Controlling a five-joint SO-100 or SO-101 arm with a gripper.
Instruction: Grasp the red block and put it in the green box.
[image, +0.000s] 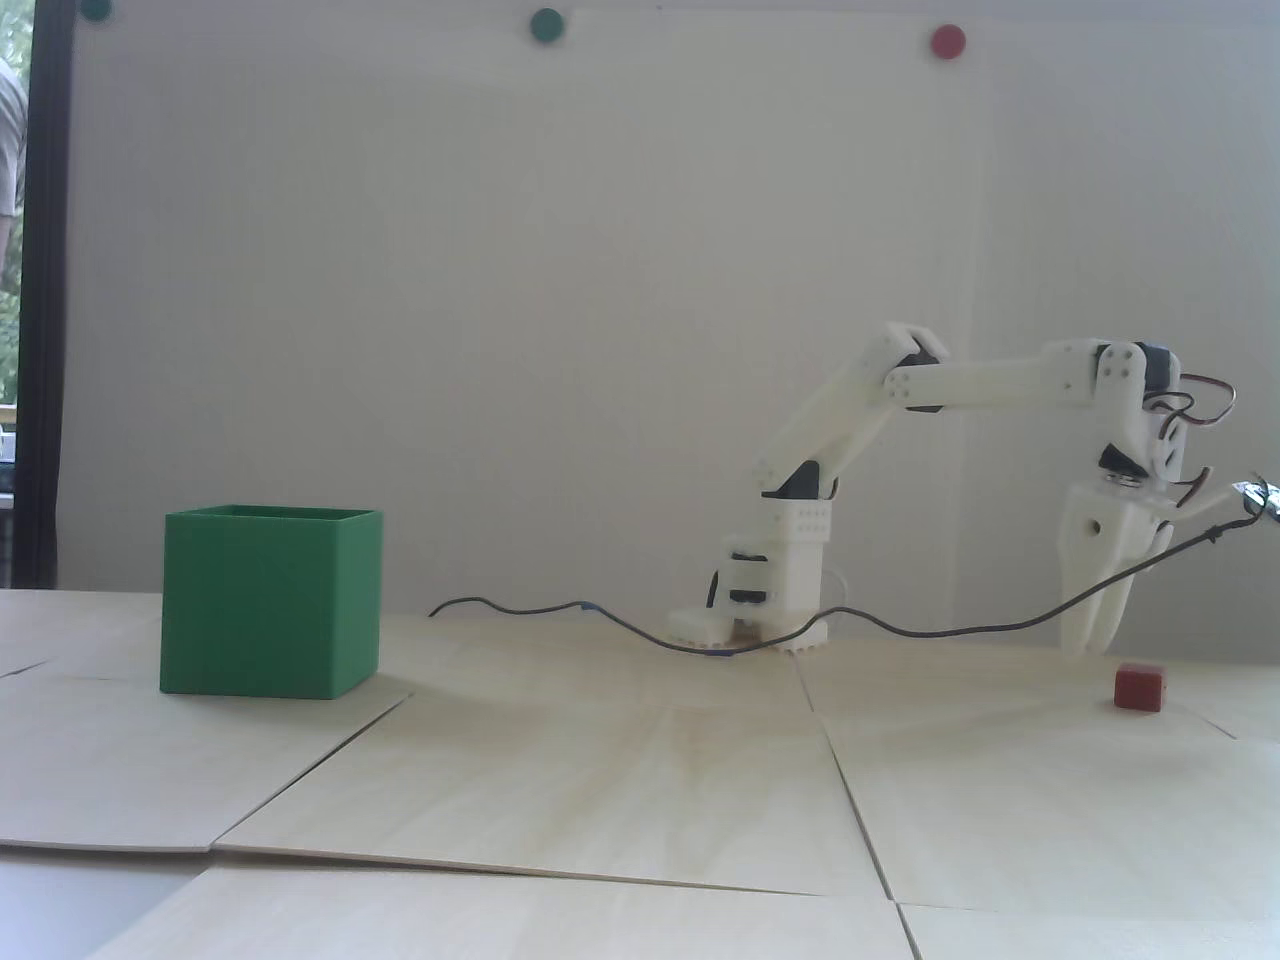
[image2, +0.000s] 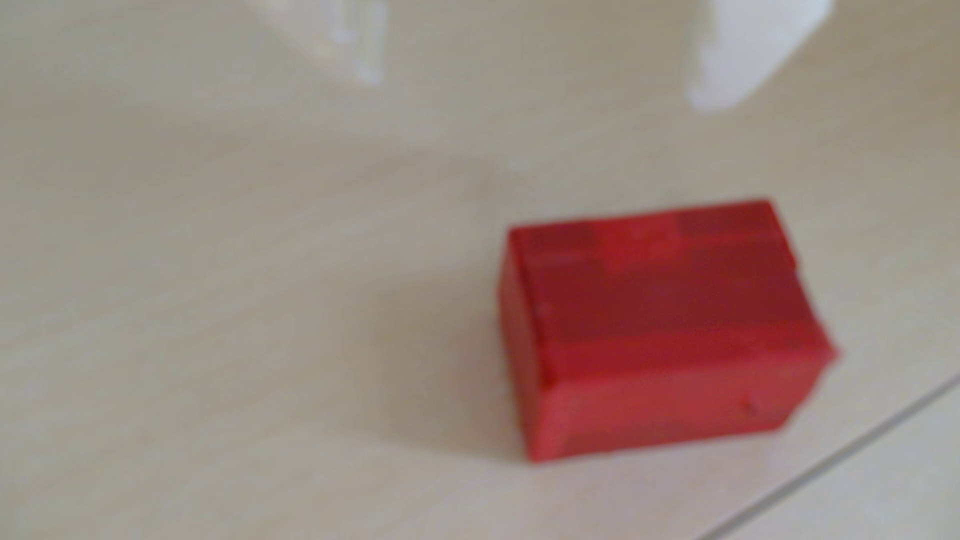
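Two views cover this moment. In the fixed view, the white plastic arm reaches out to the right and its end effector (image: 1090, 640) points down, tips low over the pale wooden counter (image: 620, 780) and just up and left of the small dark-red matte cube, the red block (image: 1140, 687), which sits on the counter near the right edge, apart from the tips. From this side I cannot tell how far the fingers stand apart. The large green thin-walled plastic box (image: 270, 603), open at the top, stands well apart at the far left, beyond the arm's base; a thin black cable (image: 940, 630) sags across the counter between base and wrist. In the wrist view, blurred, the red block (image2: 660, 327) lies in the lower right, resting flat beside a seam in the counter (image2: 208, 311), and two white fingertips (image2: 748, 46) enter from the top edge with a wide gap between them, holding nothing; the block lies clear of both, not yet between them. By my judgement the block is light and rigid, with smooth flat faces that could slip under a skewed pinch, so the sound hold is on two opposite side faces, squarely and low down, once the tips straddle it.
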